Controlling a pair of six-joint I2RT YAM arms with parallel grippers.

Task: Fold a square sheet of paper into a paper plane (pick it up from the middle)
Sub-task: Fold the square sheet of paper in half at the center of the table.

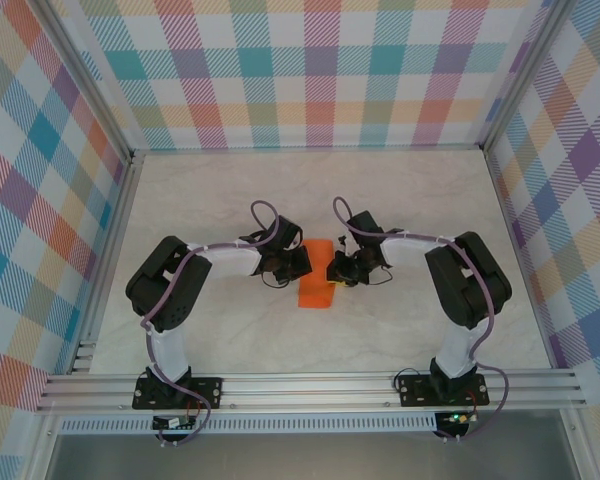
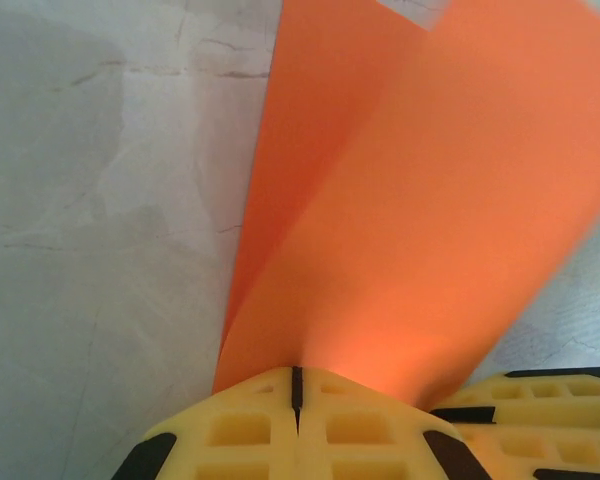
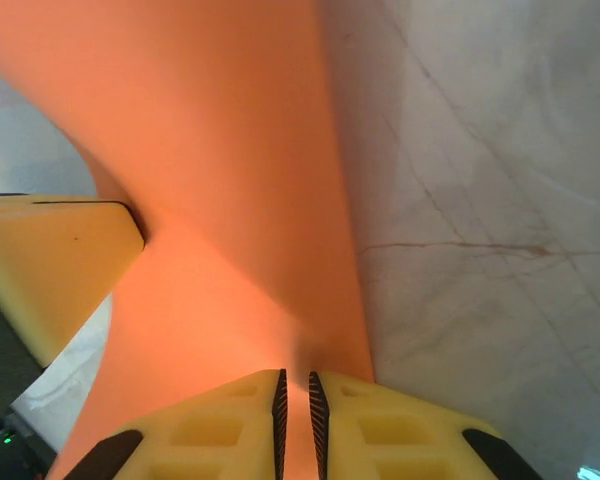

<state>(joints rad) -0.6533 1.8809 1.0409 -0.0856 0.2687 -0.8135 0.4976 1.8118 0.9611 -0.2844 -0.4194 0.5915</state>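
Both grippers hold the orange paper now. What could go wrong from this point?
1. Both the left gripper and right gripper pinch the paper; pulling apart could tear it.
2. The paper bows loosely between them, so a crease may land crooked.
3. The grippers sit very close together and might collide.

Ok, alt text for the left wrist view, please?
The yellow left claw, shut, pinches the orange paper at its near edge. The sheet fans upward and to the right with a lengthwise crease. The pale marbled table lies to the left.
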